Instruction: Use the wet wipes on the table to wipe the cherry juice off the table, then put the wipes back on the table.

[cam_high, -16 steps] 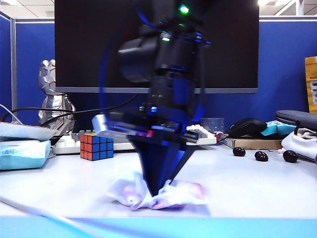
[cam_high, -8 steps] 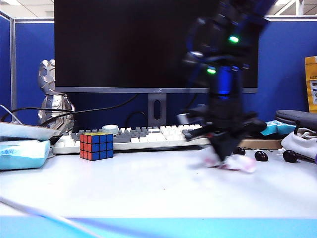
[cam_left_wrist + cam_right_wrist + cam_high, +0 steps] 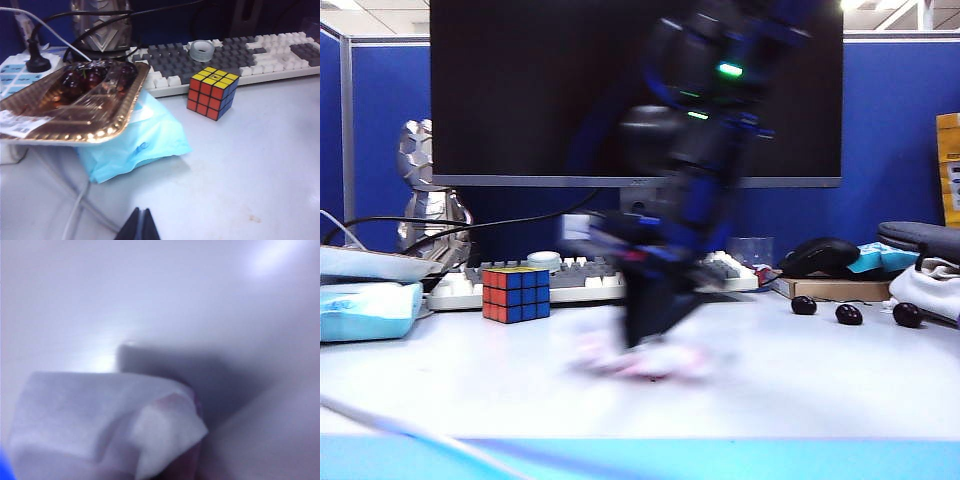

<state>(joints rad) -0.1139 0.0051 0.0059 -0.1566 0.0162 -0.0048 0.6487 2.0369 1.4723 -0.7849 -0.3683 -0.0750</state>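
While my right gripper (image 3: 642,345) presses down at the middle of the exterior frame, its jaws are clamped together on the wipes (image 3: 642,360), a crumpled white sheet with pink stains that lies smeared by motion blur on the table (image 3: 800,385). In my right wrist view the wipes (image 3: 107,422) fill the lower left of the frame, folded and pink at one edge, against the bare white table (image 3: 150,295). I can make out what looks like a small juice spot on the surface at the lower edge of the blur. My left gripper (image 3: 141,227) shows only as two dark tips meeting at the bottom centre of its wrist view, closed and holding nothing. Above it in that frame are a blue pack (image 3: 137,140) under a gold tray (image 3: 75,120), a cube (image 3: 212,92) and a keyboard (image 3: 260,55). In the exterior view three cherries (image 3: 849,313) sit at the right, well apart from the wipes.
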